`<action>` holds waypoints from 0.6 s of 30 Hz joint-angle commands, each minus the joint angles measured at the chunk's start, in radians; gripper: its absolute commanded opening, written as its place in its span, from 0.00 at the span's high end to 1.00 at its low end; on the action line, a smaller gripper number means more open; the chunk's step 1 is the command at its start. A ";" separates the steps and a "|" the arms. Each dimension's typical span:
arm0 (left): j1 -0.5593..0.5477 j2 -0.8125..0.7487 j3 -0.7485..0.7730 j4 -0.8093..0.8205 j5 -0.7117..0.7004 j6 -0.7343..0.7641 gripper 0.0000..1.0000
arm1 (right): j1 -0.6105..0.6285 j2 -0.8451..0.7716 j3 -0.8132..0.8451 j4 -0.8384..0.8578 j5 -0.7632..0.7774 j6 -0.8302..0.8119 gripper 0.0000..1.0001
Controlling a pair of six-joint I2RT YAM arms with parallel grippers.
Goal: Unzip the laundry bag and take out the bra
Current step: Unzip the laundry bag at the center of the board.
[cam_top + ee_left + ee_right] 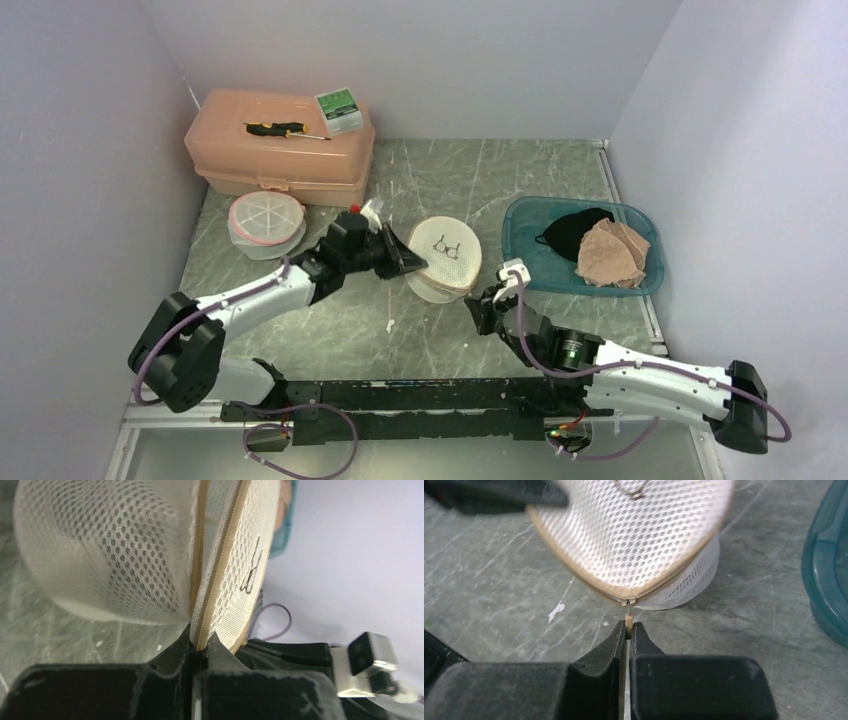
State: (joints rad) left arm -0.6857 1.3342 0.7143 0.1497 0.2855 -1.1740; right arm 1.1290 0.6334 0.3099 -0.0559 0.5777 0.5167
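The round white mesh laundry bag (pixel 446 255) with its tan zip sat mid-table on the grey marbled tabletop (pixel 440 175), near the teal plastic tray (pixel 511 234). The left gripper (pixel 199 642) was pinched tight on the bag's zippered seam, while the right gripper (pixel 628 629) was clamped on the small tan zipper pull (pixel 628 619)

Back left corner of your desk (pixel 440 180), there's a peach toolbox (pixel 280 160) with a yellow-handled screwdriver (pixel 280 129) and a small green box (pixel 339 111) lying on its lid. Just in front, near the left edge, sits a pink-trimmed mesh pouch (pixel 266 224). By the right edge, a teal tray (pixel 560 284) holds a black cloth (pixel 572 232) and a beige cloth (pixel 612 255), touching.
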 commanded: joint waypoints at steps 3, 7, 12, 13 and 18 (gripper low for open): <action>0.083 0.044 0.283 -0.118 0.364 0.359 0.94 | 0.195 0.061 0.117 -0.010 0.163 -0.092 1.00; 0.087 0.083 0.362 -0.255 0.401 0.471 0.83 | 0.240 0.117 0.111 0.043 0.184 -0.059 1.00; 0.097 0.095 0.225 -0.206 0.280 0.413 0.45 | 0.240 0.202 0.062 0.127 0.161 0.026 1.00; 0.097 0.085 0.184 -0.210 0.245 0.400 0.39 | 0.240 0.220 0.058 0.140 0.158 0.034 1.00; 0.097 -0.052 0.063 -0.264 0.087 0.335 0.21 | 0.239 0.277 0.051 0.175 0.147 0.052 1.00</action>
State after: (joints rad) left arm -0.5903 1.4048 0.8295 -0.0601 0.5049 -0.8028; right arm 1.3640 0.8902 0.3653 0.0353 0.7223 0.5301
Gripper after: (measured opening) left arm 0.754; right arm 0.045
